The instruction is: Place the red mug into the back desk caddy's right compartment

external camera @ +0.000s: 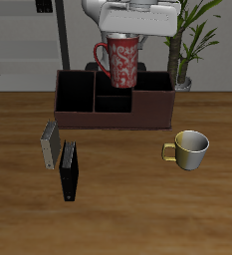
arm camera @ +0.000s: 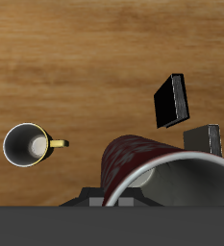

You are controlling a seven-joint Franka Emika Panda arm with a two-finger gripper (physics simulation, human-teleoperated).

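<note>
Pincer (external camera: 124,38) apparently grips red mug (external camera: 121,63)

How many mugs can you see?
2. The red mug is held up in the gripper above the back desk caddy. The metallic mug stands on the table, toward its right side.
</note>
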